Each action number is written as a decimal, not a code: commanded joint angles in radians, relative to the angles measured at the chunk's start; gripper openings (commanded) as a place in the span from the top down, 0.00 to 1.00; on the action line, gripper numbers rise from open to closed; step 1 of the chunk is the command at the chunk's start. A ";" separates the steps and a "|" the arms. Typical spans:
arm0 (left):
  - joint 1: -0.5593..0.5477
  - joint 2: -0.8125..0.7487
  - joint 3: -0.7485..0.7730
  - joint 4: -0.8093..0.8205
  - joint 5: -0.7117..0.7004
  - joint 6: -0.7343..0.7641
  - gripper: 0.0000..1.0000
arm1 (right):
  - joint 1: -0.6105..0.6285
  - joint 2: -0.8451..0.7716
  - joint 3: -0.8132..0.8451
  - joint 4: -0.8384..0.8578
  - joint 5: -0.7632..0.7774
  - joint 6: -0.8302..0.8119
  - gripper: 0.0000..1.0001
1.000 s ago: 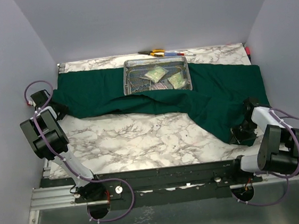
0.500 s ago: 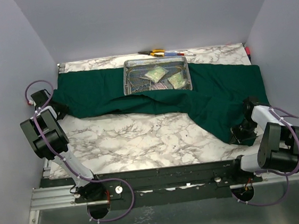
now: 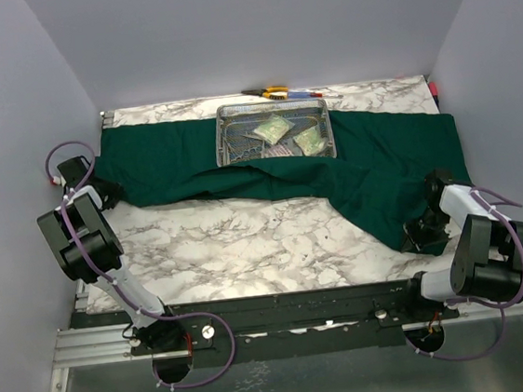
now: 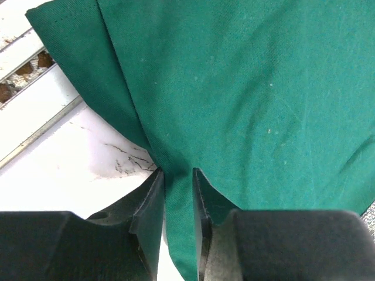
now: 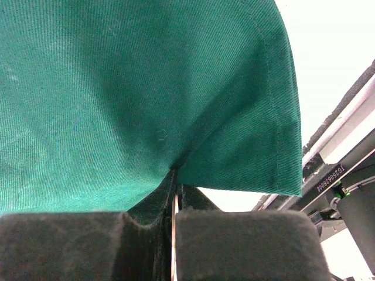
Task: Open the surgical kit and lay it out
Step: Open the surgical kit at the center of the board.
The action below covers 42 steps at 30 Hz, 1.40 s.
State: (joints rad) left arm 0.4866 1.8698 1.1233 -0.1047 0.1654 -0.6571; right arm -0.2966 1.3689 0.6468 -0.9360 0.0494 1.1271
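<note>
The green cloth wrap (image 3: 334, 174) lies spread across the bench (image 3: 239, 245) from the left fingers (image 4: 149, 205) to the right fingers (image 5: 149, 205). The mesh tray (image 3: 271, 105) with its packets (image 3: 276, 129) sits on it, beyond and between them, and a fold laps the tray's near edge. The left fingers stand slightly open at the cloth's left end; the right fingers are pressed together on its near right corner. Over the last second the left fingers have merely closed a little and the cloth has not shifted, so the wrap looks opened but not yet flattened.
</note>
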 commanded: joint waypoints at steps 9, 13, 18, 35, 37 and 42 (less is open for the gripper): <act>-0.021 -0.020 0.020 -0.021 -0.045 -0.052 0.84 | 0.003 0.055 -0.063 0.133 0.056 0.025 1.00; -0.023 -0.028 0.034 -0.082 -0.098 -0.071 0.84 | 0.003 0.055 -0.061 0.134 0.058 0.026 1.00; -0.023 -0.037 0.057 -0.162 -0.137 -0.129 0.81 | 0.003 0.059 -0.060 0.133 0.058 0.025 1.00; -0.034 -0.035 0.109 -0.167 -0.136 -0.170 0.85 | 0.004 0.093 -0.047 0.149 0.055 0.012 1.00; -0.040 -0.035 0.114 -0.167 -0.139 -0.173 0.87 | 0.003 0.094 -0.046 0.149 0.056 0.011 1.00; -0.043 -0.017 0.116 -0.167 -0.143 -0.171 0.87 | 0.003 0.095 -0.046 0.150 0.058 0.011 1.00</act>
State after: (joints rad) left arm 0.4480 1.8603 1.2083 -0.2832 0.0578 -0.8261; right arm -0.2962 1.4025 0.6621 -0.9470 0.0490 1.1164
